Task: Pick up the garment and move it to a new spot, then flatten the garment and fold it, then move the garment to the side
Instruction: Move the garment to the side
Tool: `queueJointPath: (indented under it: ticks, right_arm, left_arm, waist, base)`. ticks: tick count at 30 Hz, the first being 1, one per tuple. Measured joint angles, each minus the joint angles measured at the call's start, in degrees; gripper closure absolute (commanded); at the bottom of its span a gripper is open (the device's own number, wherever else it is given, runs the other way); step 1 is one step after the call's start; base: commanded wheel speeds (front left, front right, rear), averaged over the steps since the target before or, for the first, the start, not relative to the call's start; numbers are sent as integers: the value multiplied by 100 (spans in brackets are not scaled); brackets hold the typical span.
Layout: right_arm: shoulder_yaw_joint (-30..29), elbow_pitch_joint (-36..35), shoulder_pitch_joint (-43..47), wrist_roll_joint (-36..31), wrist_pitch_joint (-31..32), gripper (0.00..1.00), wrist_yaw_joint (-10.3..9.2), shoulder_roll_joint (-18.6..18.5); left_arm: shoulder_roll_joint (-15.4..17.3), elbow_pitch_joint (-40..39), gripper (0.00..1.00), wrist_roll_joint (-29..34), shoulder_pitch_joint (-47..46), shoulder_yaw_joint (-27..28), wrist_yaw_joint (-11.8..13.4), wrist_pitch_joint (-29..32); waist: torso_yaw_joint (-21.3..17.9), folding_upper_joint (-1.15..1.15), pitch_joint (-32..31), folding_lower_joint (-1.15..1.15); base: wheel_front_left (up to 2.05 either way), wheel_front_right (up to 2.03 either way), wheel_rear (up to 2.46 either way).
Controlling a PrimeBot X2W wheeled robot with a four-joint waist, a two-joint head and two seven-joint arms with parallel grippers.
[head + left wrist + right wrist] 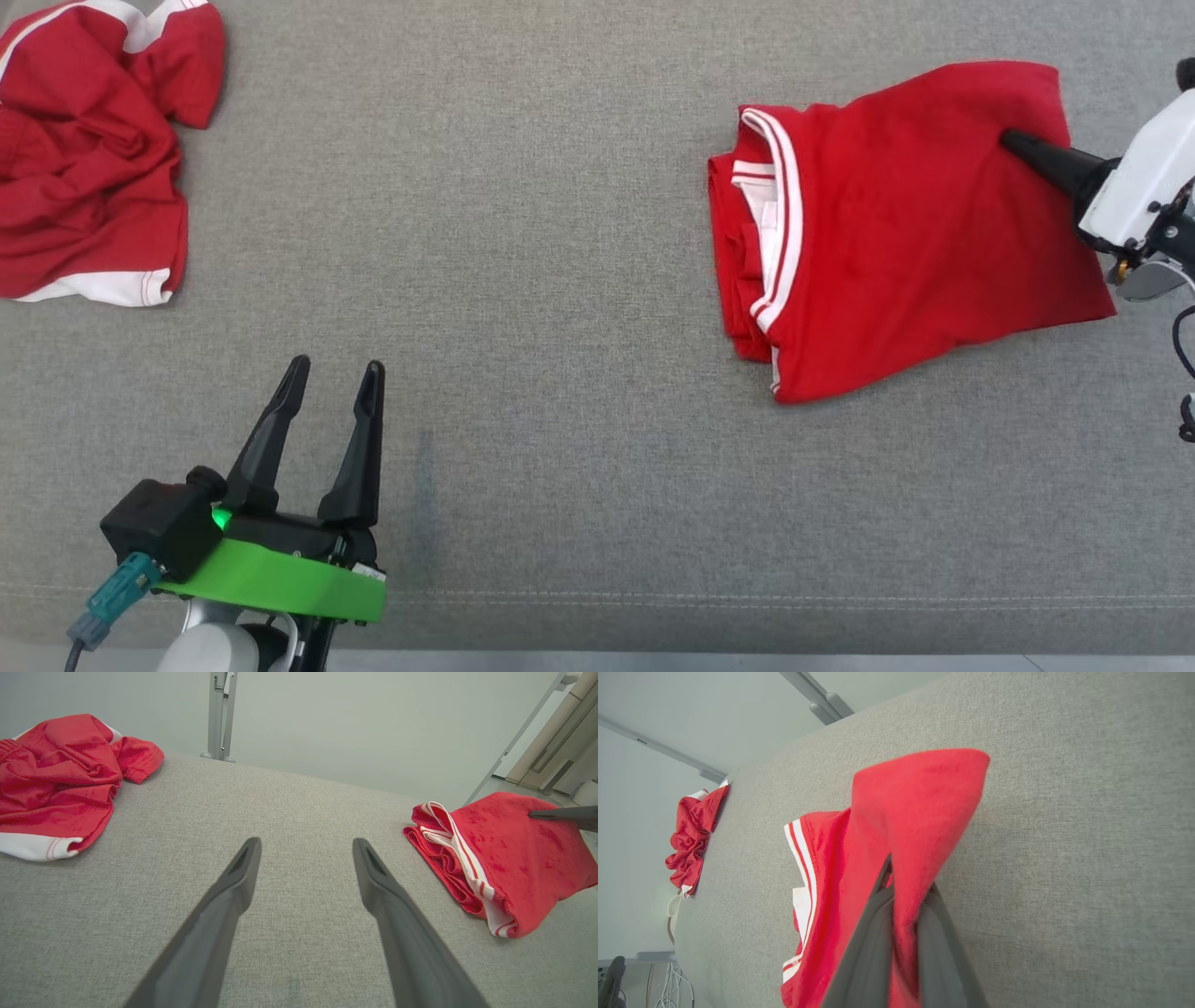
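Note:
A folded red garment (pixel 896 224) with white-striped trim lies at the right of the grey cloth table; it also shows in the left wrist view (pixel 504 858) and the right wrist view (pixel 896 849). My right gripper (pixel 1013 143) comes in from the right edge, shut on the garment's right part; a fold of red cloth is pinched between its fingers (pixel 878 914) and lifted a little. My left gripper (pixel 331 373) hovers open over bare table at the lower left, far from the garment, with nothing between its fingers (pixel 243 868).
A second red garment (pixel 93 149) lies crumpled at the table's far left corner, also in the left wrist view (pixel 56 779). The grey table (pixel 560 327) stretches between the two garments. Its front edge runs along the bottom of the head view. A metal post (pixel 219 714) stands behind the table.

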Motion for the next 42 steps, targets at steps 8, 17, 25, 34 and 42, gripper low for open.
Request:
queueJointPath:
  ticks: [8,17,25,34,42]
  right_arm:
    - [-26,143,-93,-122,-55,100,-60,-105]
    - [-33,432,-120,-321,-199,100,-162,-353]
    - [-62,578,-121,-370,-337,100,-203,-388]
    - [-199,789,-118,-369,-561,100,-250,-459]
    - [-288,953,-75,-369,-797,100,-249,-545]
  left_arm:
    - [156,-35,0,11,-140,5,0,0]
    - [287,-34,0,29,-154,46,0,0]
    - [371,-70,0,43,-154,137,1,1]
    - [508,-181,0,44,-154,252,2,25]
    - [580,-255,0,44,-154,285,8,71]
  waist:
    - [-98,0,228,0]
    - [-256,0,383,0]
    - [-416,0,476,0]
    - [-670,0,604,0]
    - [-885,0,730,0]
  base:
    - [0,0,0]
    - [0,0,0]
    - [0,0,0]
    - [0,0,0]
    - [0,0,0]
